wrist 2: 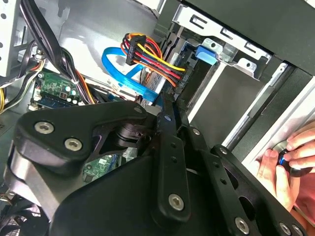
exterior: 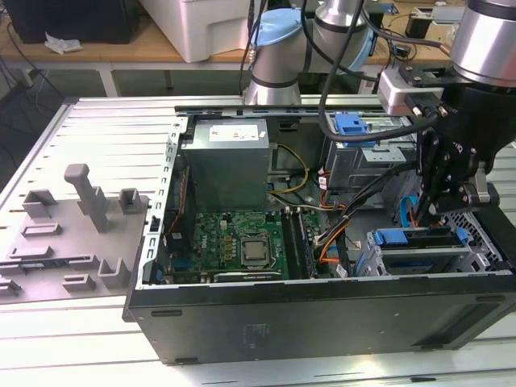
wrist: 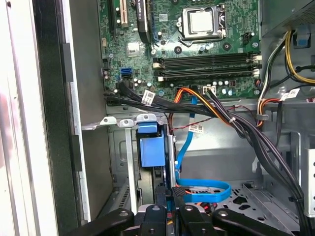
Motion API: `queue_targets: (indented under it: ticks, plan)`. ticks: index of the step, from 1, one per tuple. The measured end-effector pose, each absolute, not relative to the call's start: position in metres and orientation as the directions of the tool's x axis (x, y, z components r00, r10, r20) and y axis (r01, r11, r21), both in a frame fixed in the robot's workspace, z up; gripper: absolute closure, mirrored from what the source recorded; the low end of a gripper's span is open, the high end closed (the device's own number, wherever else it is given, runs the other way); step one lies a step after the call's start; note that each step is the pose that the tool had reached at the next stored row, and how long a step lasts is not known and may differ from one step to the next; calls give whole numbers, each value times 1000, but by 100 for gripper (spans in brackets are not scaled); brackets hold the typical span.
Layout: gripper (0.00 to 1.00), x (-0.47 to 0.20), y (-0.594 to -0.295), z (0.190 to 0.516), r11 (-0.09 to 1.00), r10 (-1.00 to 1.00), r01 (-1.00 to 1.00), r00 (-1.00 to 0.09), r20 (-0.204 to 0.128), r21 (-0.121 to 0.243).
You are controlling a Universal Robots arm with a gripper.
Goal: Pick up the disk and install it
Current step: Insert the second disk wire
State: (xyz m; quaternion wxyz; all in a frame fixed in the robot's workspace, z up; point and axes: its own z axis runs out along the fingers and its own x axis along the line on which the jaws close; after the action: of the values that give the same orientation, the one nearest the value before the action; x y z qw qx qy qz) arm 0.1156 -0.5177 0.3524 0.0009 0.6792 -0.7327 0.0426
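The disk (exterior: 426,235), a black slab with a short blue tab at each end, sits in the drive cage at the exterior view's lower right corner of the open computer case. In the first wrist view a blue tab (wrist: 151,150) stands in the cage slot ahead of my fingers. My gripper (exterior: 427,214) hangs just above the disk's upper edge. Its fingers (wrist: 161,199) stand close together, not quite shut, most likely with something thin clamped between them. In the second wrist view the gripper (wrist 2: 170,114) points into the cage by the cable bundle.
A blue SATA cable (wrist: 202,191) loops beside the fingertips, and power wires (wrist 2: 147,56) hang nearby. A small blue latch (exterior: 351,125) tops the rear cage. The grey metal box (exterior: 226,161) and motherboard (exterior: 230,242) fill the case. A hand (wrist 2: 290,157) holds a knob outside the case wall.
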Motion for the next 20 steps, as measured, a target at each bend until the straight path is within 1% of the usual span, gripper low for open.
queue_targets:
  ticks: [20]
  plan:
    - [84,116,-519,349,66,-996,-996,-70,59,-61]
